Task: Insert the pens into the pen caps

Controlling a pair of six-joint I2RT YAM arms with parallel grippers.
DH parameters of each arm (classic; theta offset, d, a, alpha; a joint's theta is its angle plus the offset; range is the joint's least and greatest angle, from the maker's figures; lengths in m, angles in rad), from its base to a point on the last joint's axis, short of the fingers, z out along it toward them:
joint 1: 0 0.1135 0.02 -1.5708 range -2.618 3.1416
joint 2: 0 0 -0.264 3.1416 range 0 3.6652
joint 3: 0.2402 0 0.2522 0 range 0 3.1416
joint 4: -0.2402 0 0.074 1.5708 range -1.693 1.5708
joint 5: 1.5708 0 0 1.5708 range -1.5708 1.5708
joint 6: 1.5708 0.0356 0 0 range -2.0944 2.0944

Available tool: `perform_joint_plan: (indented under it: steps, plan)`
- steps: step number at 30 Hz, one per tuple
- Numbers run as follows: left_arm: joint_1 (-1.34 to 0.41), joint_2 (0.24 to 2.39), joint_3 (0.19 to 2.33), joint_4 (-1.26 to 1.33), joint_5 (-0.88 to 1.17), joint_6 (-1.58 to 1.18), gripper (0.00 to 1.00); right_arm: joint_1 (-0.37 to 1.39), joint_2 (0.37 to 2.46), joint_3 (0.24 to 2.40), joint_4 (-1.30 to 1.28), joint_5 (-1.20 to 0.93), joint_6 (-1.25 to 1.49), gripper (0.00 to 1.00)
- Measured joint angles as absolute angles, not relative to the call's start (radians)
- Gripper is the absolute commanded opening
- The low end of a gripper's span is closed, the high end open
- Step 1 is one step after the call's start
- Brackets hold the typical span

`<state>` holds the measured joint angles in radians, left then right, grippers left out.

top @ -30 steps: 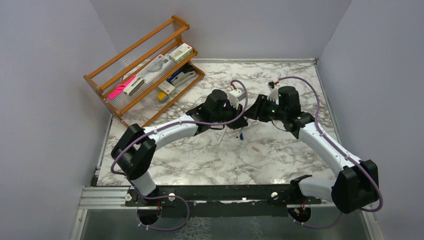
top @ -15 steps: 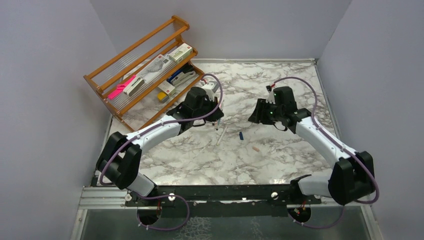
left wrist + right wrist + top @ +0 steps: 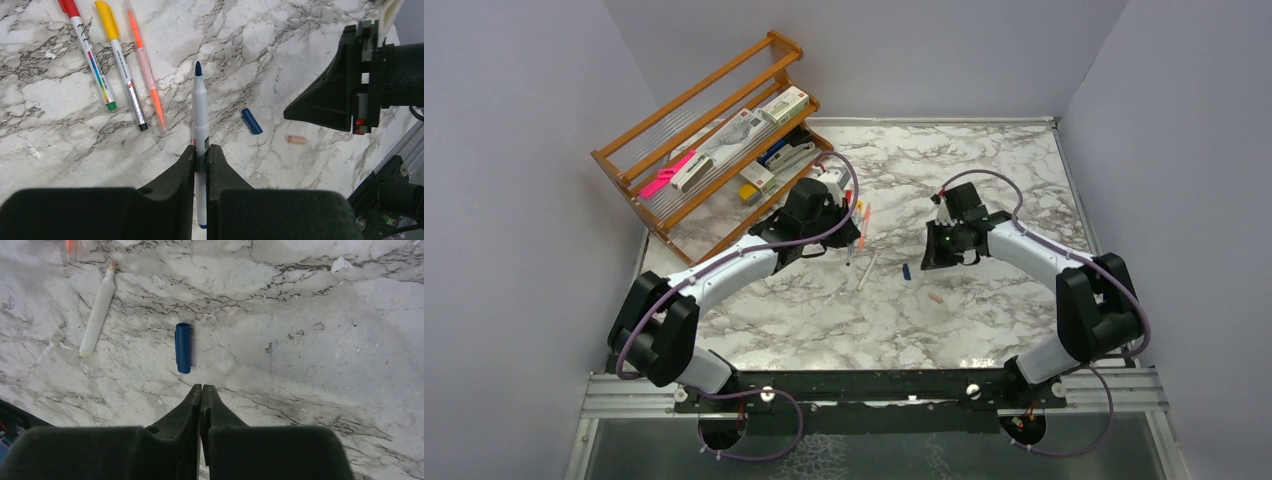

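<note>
My left gripper point(image 3: 200, 150) is shut on a white pen with a dark blue tip point(image 3: 199, 107), which points forward above the table. To the right of it a dark blue cap point(image 3: 251, 121) and a pale pink cap point(image 3: 297, 140) lie loose. A red-capped pen point(image 3: 87, 50), a yellow-capped pen point(image 3: 120, 60) and a salmon-orange pen point(image 3: 147, 70) lie side by side at the left. My right gripper point(image 3: 201, 387) is shut and empty, just short of the blue cap point(image 3: 183, 347). An uncapped white pen point(image 3: 98, 312) lies to its left.
A wooden rack point(image 3: 714, 140) with stationery stands at the back left, near the left arm point(image 3: 744, 260). The right arm's black wrist point(image 3: 345, 90) hangs close at the right of the left wrist view. Walls close in the marble table point(image 3: 984, 320) on three sides.
The two grippers, close together at the centre a second ago, have parted. The left one drew back left with the pen. The right one swung down next to the blue cap.
</note>
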<state>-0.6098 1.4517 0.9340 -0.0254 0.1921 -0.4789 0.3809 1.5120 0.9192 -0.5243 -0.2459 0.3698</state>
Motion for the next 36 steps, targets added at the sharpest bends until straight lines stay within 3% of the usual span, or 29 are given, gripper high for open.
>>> perform_joint_plan:
  steps: [36]
  plan:
    - [-0.595,1.409,0.906,-0.059,0.169,-0.476,0.0,0.44,1.696,0.907,-0.409,-0.364,0.372,0.01]
